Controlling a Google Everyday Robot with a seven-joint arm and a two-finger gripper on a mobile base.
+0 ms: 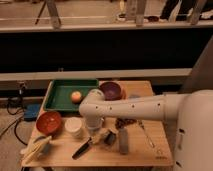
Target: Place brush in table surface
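1. You have the arm (135,107) coming in from 3 o'clock, crossing the table (155,150) to its middle, then bending down toward 6 o'clock.
2. The hand (106,138) sits low over the table, just off centre toward 6 o'clock. You can't tell from this view whether it is open or closed.
3. The brush (82,149) lies flat on the table at about 7 o'clock. Its dark handle points out to 7 o'clock and its paler end points toward the hand.
4. The brush's pale end is right beside the hand. Whether the two touch, you can't tell.
5. The grey cylinder (123,141) lies flat just beside the hand, on its 3 o'clock side.
6. A thin metal utensil (146,134) lies at 4 o'clock, apart from the cylinder.
7. The white cup (75,127) stands at 8 o'clock, near the brush handle. The red bowl (48,122) is just beyond it toward 9 o'clock.
8. The green tray (52,92) takes the 10 to 11 o'clock corner, with an orange ball (75,96) inside it.
9. The purple bowl (111,90) sits at 12 o'clock, just beside the tray.
10. A yellowish object (36,148) lies at the 7 to 8 o'clock corner. What it is, you can't tell.
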